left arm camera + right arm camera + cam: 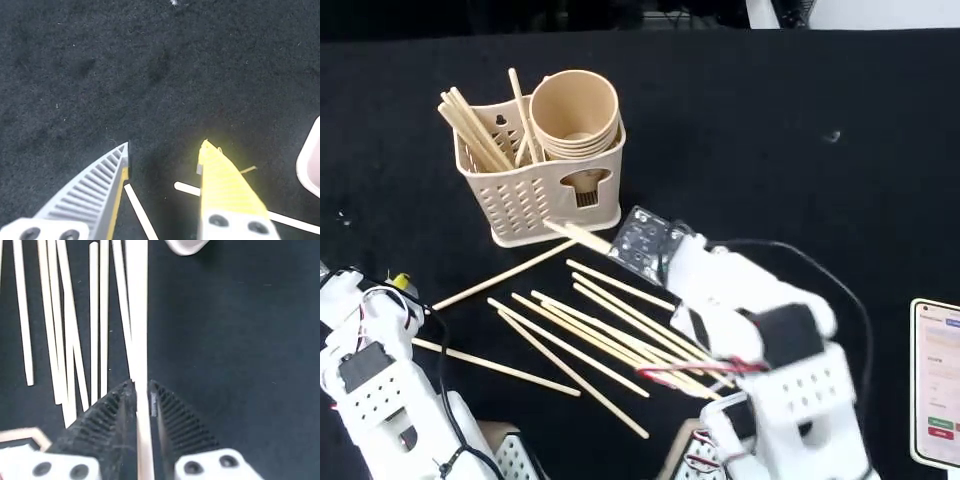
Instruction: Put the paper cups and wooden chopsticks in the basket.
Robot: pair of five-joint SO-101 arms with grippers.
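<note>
A beige basket (535, 200) stands at the back left with stacked paper cups (575, 110) and several wooden chopsticks (475, 130) in it. Many more loose chopsticks (590, 340) lie spread on the black table in front of it. My right gripper (612, 248) is just in front of the basket, shut on one chopstick (137, 315) that points toward the basket's corner (185, 245). Other loose chopsticks (65, 340) lie beside it. My left gripper (165, 145) is open low over the table at the near left (380, 285), with two chopstick ends (140, 212) under its fingers.
A phone (935, 380) lies at the right edge of the table. The basket's rim (310, 165) shows beside my left gripper. Black cloth covers the table, with free room at the back right.
</note>
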